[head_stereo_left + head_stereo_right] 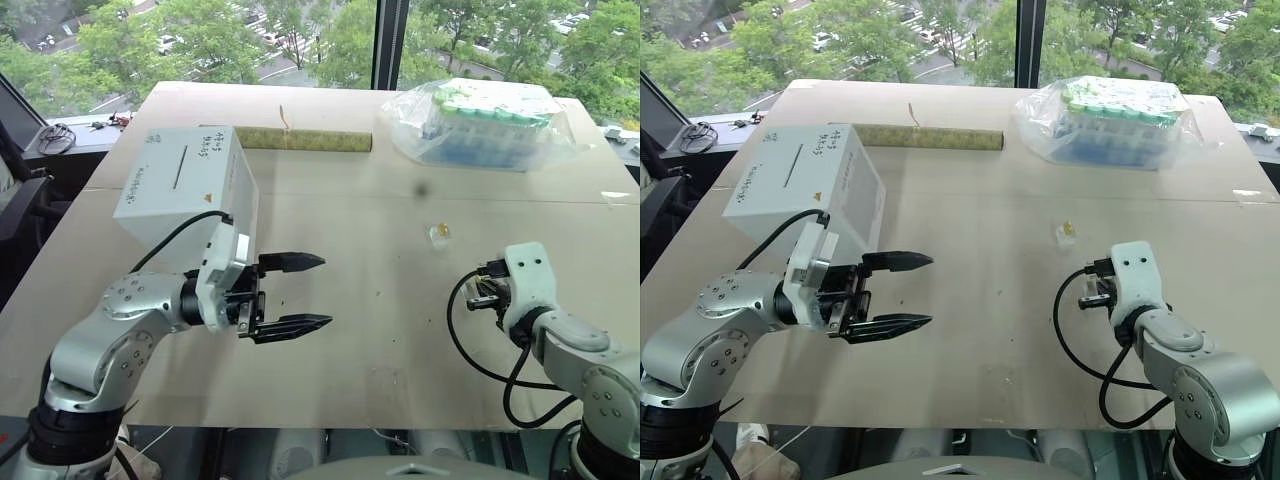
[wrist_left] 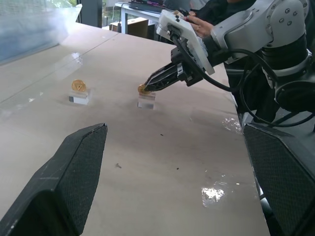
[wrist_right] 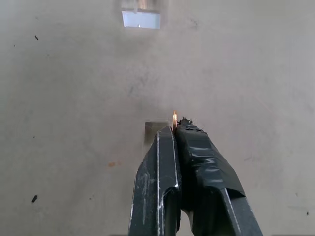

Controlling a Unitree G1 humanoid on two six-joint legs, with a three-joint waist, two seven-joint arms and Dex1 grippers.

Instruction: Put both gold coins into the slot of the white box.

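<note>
Pinching one of two gold coins (image 2: pixel 142 89): right tool (image 2: pixel 149 85); left tool (image 1: pixel 300 293) wide, empty.

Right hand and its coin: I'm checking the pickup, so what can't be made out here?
- Right hand: hidden behind its wrist in the head views.
- Pinched gold coin: mostly covered by fingertips; lift unclear.
- White box writing: too small.

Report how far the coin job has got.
Done: nothing visibly in the white box yet. In hand: right gripper is shut on one gold coin, at its clear stand. Left: slot that coin, then the second coin; left gripper is open.
</note>
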